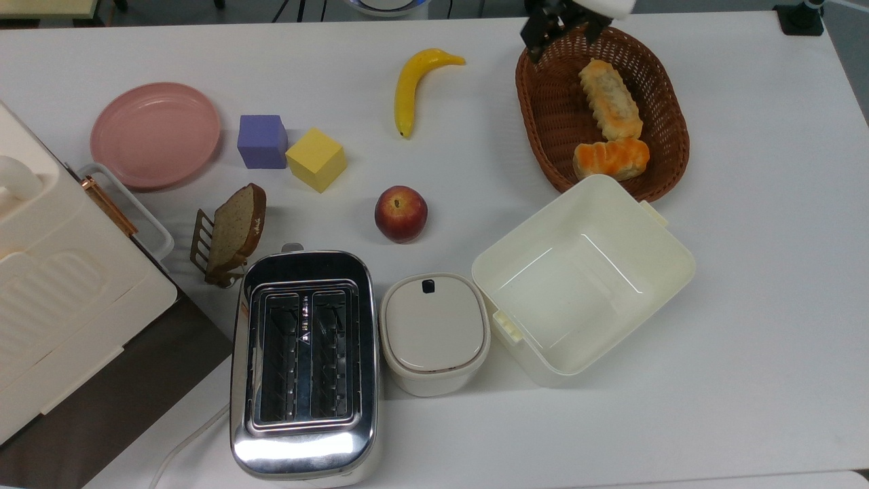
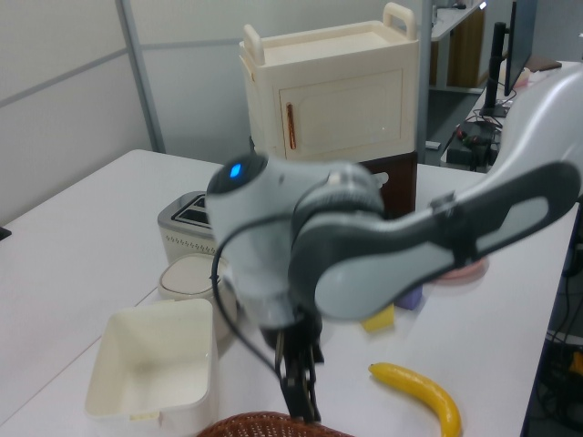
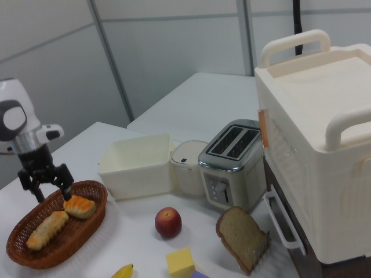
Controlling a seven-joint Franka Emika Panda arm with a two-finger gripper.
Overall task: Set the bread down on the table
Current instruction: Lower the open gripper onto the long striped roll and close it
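The tool (image 3: 45, 184) hangs with fingers spread and empty above the basket (image 3: 87, 231) near the desk (image 1: 760, 272) edge, where the bread (image 1: 609, 99) lies beside an orange roll (image 1: 611, 159)

The gripper (image 3: 45, 181) hangs from the arm's wrist pointing straight down, its two dark fingers (image 3: 65, 178) spread apart with nothing held between them.
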